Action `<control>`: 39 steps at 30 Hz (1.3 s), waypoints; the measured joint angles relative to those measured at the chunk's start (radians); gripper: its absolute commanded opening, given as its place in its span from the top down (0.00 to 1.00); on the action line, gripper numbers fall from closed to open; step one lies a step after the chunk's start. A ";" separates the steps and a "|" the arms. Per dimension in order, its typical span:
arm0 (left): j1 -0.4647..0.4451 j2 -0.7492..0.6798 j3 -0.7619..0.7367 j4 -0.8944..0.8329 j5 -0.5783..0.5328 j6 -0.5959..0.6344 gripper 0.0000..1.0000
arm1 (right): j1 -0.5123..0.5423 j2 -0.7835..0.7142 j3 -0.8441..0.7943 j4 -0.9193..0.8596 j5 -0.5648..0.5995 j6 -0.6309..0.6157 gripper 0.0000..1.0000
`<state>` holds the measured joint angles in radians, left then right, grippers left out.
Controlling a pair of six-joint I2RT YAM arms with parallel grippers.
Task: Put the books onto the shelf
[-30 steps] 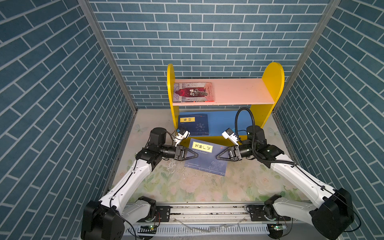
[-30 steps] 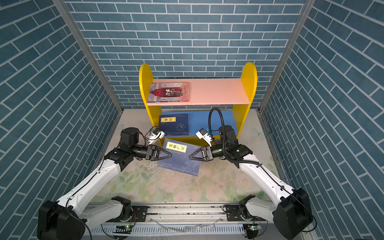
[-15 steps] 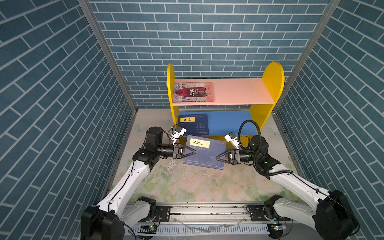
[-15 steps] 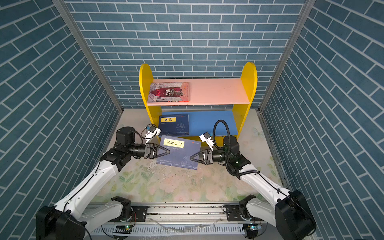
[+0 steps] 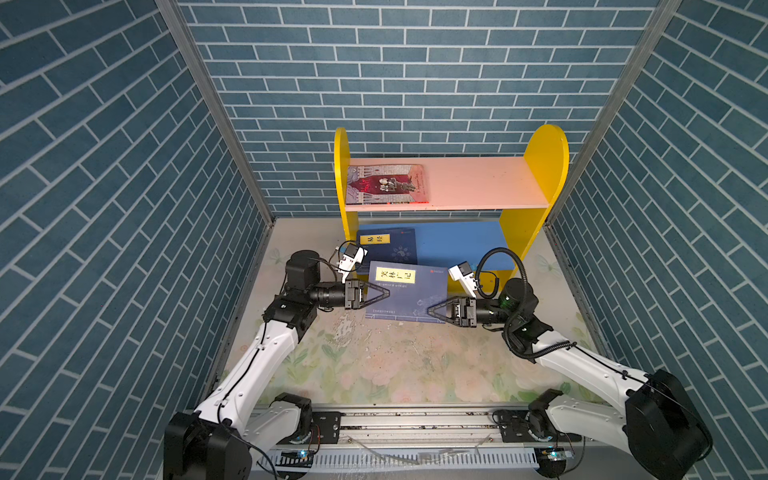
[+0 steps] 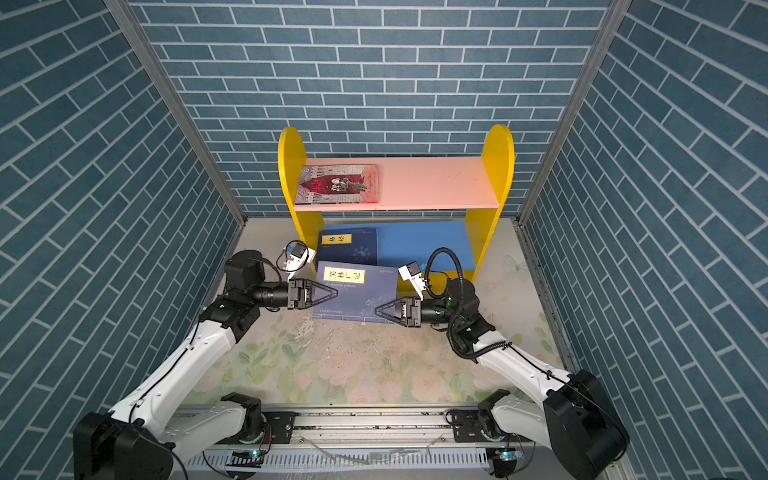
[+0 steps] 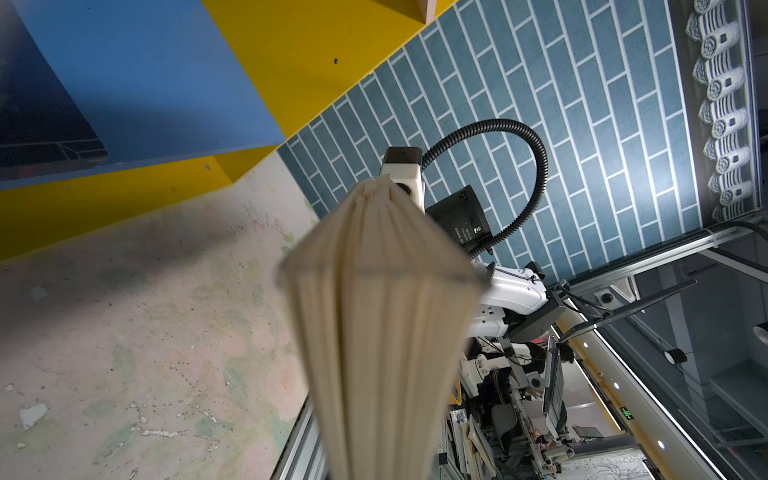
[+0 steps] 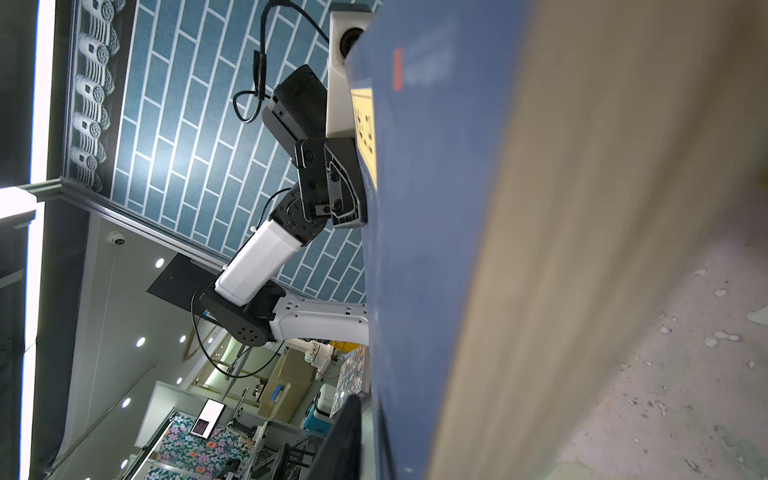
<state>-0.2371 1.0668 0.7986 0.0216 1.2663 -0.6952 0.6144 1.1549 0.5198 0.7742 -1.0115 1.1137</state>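
Observation:
A navy book (image 5: 409,295) (image 6: 357,293) with a yellow label hangs tilted just in front of the shelf (image 5: 478,183) (image 6: 436,183). My left gripper (image 5: 386,293) (image 6: 336,292) is shut on its left edge, and the left wrist view shows only its fanned page edges (image 7: 382,332). My right gripper (image 5: 430,311) (image 6: 377,311) straddles the book's near right corner. One dark finger (image 8: 345,436) stands a sliver off the cover (image 8: 419,249); the other finger is hidden. A grey-and-red book (image 5: 386,185) lies on the pink board. Another navy book (image 5: 390,249) lies on the blue board.
Blue brick-patterned walls close in both sides and the back. The shelf's yellow right panel (image 5: 540,174) stands just behind my right arm's cable loop (image 5: 511,266). The floral mat (image 5: 395,365) lies in front, with the arms' base rail (image 5: 415,419) at its near edge.
The held book has swung squarer and moved toward the shelf. My right gripper barely moved, and its jaws narrowed. The left gripper stayed shut on the book.

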 measured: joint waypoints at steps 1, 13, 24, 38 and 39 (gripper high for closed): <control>0.002 0.000 -0.003 0.006 -0.004 -0.005 1.00 | 0.001 0.006 -0.009 0.022 0.011 0.010 0.77; 0.019 -0.012 -0.043 0.029 -0.035 -0.024 1.00 | 0.011 0.107 -0.067 0.291 0.070 0.121 1.00; 0.079 -0.062 -0.014 -0.220 -0.156 0.188 0.56 | -0.008 0.122 -0.011 0.155 0.101 0.090 1.00; 0.098 -0.168 0.071 -0.487 -0.278 0.473 0.53 | -0.129 0.170 0.167 -0.172 0.076 -0.042 1.00; 0.099 -0.168 0.071 -0.489 -0.282 0.479 0.53 | -0.136 0.187 0.182 -0.182 0.068 -0.045 1.00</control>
<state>-0.1383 0.8986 0.8700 -0.4679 0.9848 -0.2165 0.4786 1.3415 0.7017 0.5926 -0.9432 1.0683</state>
